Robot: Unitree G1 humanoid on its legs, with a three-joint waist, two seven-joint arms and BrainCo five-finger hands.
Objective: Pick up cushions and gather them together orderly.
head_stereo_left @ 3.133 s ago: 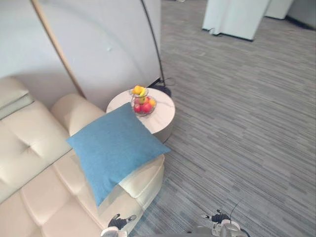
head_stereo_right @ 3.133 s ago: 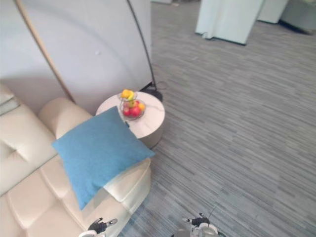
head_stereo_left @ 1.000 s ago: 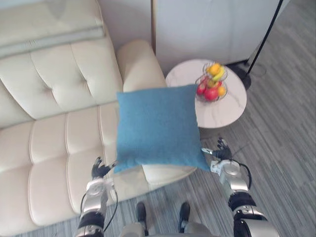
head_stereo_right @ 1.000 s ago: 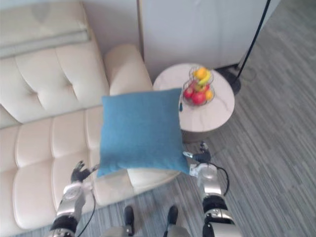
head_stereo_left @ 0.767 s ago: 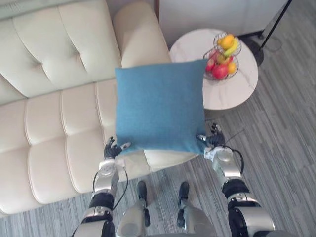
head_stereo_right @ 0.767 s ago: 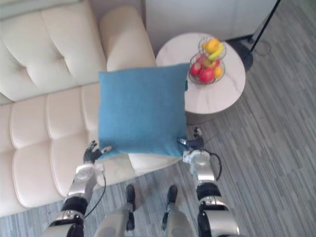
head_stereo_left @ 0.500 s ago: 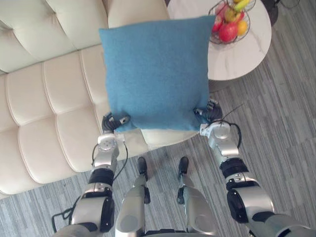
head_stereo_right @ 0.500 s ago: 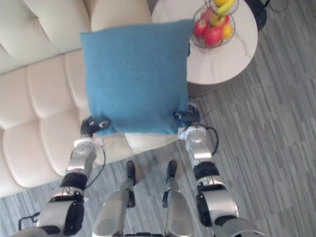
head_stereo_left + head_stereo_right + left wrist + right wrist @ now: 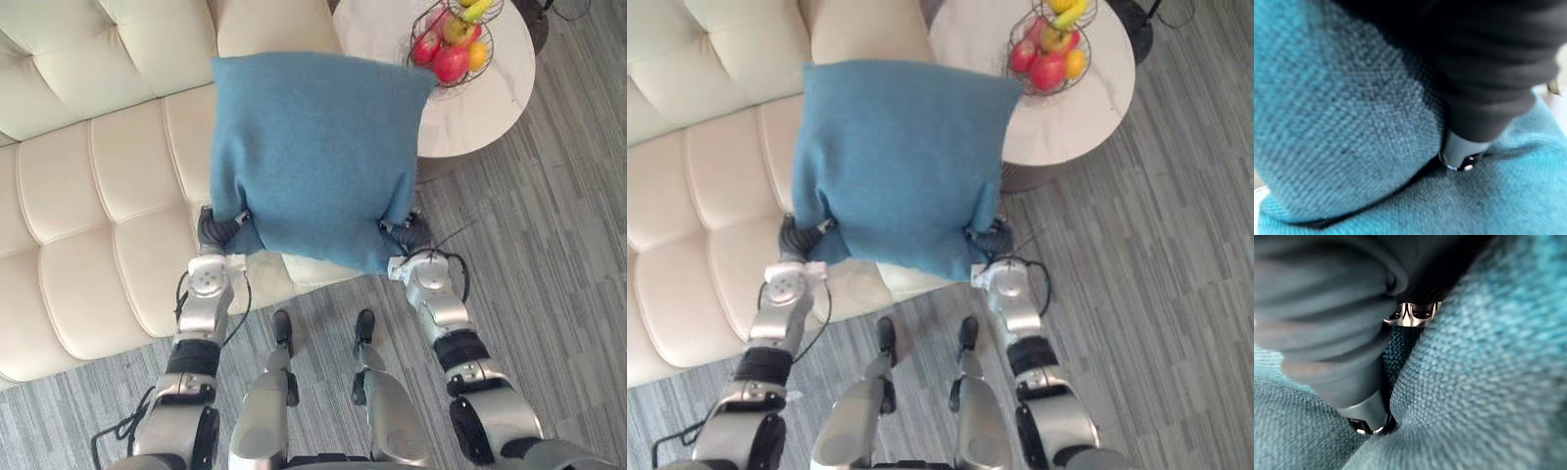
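Observation:
A blue square cushion (image 9: 313,157) hangs in front of me over the near edge of the cream sofa (image 9: 88,196). My left hand (image 9: 219,228) pinches its lower left corner. My right hand (image 9: 409,233) pinches its lower right corner. The cloth bunches and folds in at both corners, and the lower edge sags between them. In the left wrist view the blue weave (image 9: 1342,122) presses against my dark-covered hand (image 9: 1469,88). In the right wrist view the fabric (image 9: 1474,382) wraps round my hand (image 9: 1327,333).
A round white side table (image 9: 480,108) stands to the right of the sofa arm, with a wire basket of fruit (image 9: 449,44) on it. A black lamp base (image 9: 1141,22) sits beyond the table. Grey striped carpet (image 9: 568,294) spreads to the right.
Both hands have curled shut on the cushion's lower corners. The cushion has lifted off the seat and its lower edge now bunches. The camera has tipped further down.

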